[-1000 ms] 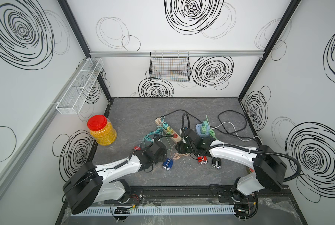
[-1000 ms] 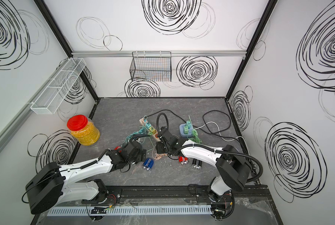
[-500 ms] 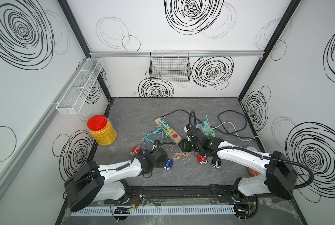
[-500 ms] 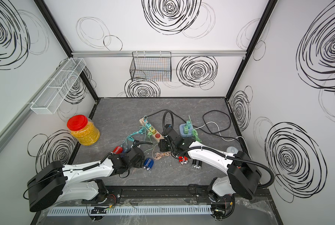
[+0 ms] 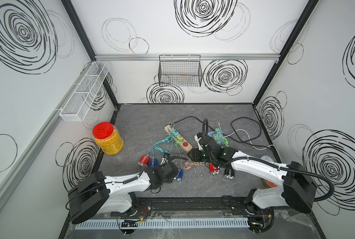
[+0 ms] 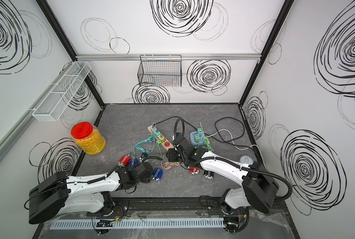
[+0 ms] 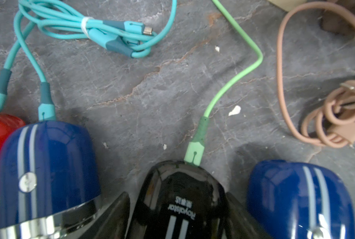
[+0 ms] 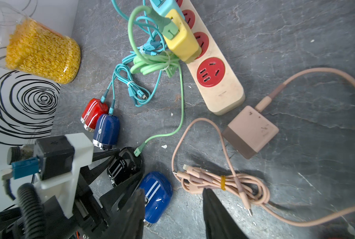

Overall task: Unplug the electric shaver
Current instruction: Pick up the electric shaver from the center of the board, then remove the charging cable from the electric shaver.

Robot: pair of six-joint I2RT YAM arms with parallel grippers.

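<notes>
Since the black shaver [image 7: 180,186] lies on the table [image 7: 151,93] between two blue shavers [image 7: 48,165], its long axis in line with the left gripper [image 7: 177,198], the green plug [image 7: 194,154] juts from the end away from that wrist. The left fingers [image 7: 114,217] flank its body closely; whether they press cannot be told. The right gripper [image 8: 173,190], fingers spread and empty, hangs just beside, probably best placed to pull the plug.

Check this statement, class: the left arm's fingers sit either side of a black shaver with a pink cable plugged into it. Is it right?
No. The cable plugged into the black shaver is green, not pink, as the left wrist view shows. The left arm's fingers do sit either side of that shaver.
</notes>
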